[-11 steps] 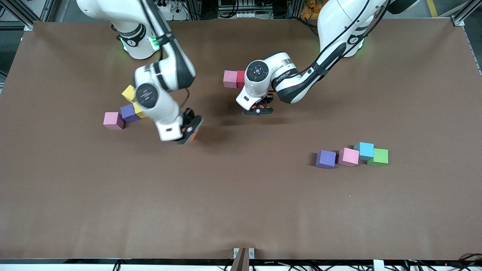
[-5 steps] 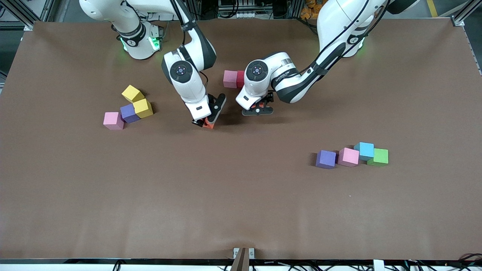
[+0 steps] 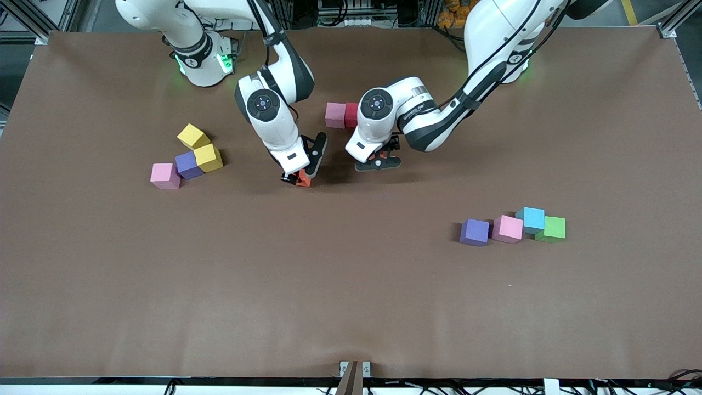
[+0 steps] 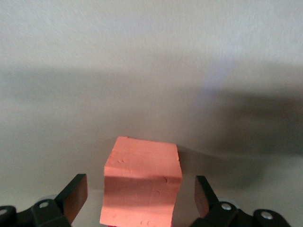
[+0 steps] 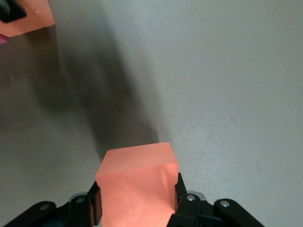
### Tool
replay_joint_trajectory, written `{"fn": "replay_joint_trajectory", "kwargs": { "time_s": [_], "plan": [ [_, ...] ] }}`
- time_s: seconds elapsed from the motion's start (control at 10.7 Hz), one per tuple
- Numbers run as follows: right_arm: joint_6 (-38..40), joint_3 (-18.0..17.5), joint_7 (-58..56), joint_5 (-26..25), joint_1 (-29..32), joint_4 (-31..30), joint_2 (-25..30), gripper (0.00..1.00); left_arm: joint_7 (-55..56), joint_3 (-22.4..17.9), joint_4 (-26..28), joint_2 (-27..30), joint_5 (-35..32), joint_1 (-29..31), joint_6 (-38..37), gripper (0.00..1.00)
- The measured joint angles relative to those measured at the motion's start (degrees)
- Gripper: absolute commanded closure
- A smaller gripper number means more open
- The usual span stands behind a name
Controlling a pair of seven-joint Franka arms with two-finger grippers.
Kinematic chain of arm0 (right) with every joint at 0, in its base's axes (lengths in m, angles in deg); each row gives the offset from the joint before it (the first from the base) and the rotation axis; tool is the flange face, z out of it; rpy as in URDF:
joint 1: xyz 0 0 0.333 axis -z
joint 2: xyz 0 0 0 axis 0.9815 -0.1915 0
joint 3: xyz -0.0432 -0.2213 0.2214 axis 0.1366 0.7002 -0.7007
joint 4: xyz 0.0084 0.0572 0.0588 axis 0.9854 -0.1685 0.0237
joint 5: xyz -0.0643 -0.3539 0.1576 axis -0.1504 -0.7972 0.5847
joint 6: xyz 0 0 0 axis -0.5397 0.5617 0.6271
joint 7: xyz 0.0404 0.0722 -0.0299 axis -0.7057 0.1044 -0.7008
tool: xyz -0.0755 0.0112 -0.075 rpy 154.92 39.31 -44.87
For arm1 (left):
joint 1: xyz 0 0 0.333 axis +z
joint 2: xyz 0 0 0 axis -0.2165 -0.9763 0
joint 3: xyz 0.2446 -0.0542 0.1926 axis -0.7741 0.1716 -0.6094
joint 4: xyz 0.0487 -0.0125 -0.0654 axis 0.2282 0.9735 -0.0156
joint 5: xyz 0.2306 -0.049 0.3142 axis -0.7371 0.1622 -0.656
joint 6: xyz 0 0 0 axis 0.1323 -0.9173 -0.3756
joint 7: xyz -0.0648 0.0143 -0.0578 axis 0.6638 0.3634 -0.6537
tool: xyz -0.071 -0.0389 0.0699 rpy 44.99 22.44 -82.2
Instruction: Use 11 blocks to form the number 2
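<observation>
1. Nearest to the front camera, toward the left arm's end of the brown desk (image 3: 351,307), sits a row of small foam cubes: a purple cube (image 3: 474,232), a pink cube (image 3: 507,229), a light blue cube (image 3: 531,219) and a green cube (image 3: 553,229). They touch or almost touch. I think they are just waiting there.

2. Farther back, toward the right arm's end, is another small heap: a pink foam cube (image 3: 165,176), a purple one (image 3: 188,164) and two yellow ones (image 3: 208,157) (image 3: 192,135).

3. The right tool (image 3: 300,176) is low over the middle of the desk, clenched on an orange foam cube (image 3: 301,180). I think it holds tight so the cube cannot slip before it is put down.

4. The left tool (image 3: 378,163) is just beside it, low over the desk, with its fingers spread wide.

5. Farthest back, a pink cube (image 3: 334,114) and a red cube (image 3: 351,114) touch side by side. This looks like the start of the number 2, which is far from done.

6. The front view hides what is under the left tool. The left wrist view shows another orange cube (image 4: 142,188) sitting on the desk between the open fingers, not touched. The right wrist view shows its cube (image 5: 137,187) squeezed on both sides.
</observation>
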Motion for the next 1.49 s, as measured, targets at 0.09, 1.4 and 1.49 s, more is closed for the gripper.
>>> {"fn": "replay_joint_trajectory", "kwargs": {
  "time_s": [0.09,1.4,1.49],
  "plan": [
    [0.2,0.0,-0.8,0.0,0.0,-0.1,0.0,0.86,0.2,0.0,-0.2,1.2,0.0,1.0,0.0,0.0],
    [0.1,-0.5,3.6,7.7,-13.0,5.1,-4.6,0.94,-32.8,-0.6,-8.9,2.7,-0.1,26.8,0.0,0.0],
    [0.1,-0.5,4.7,7.7,-13.4,6.5,-6.0,0.94,-37.8,-0.6,-9.6,1.5,-0.1,28.3,0.0,0.0]
  ]
}}
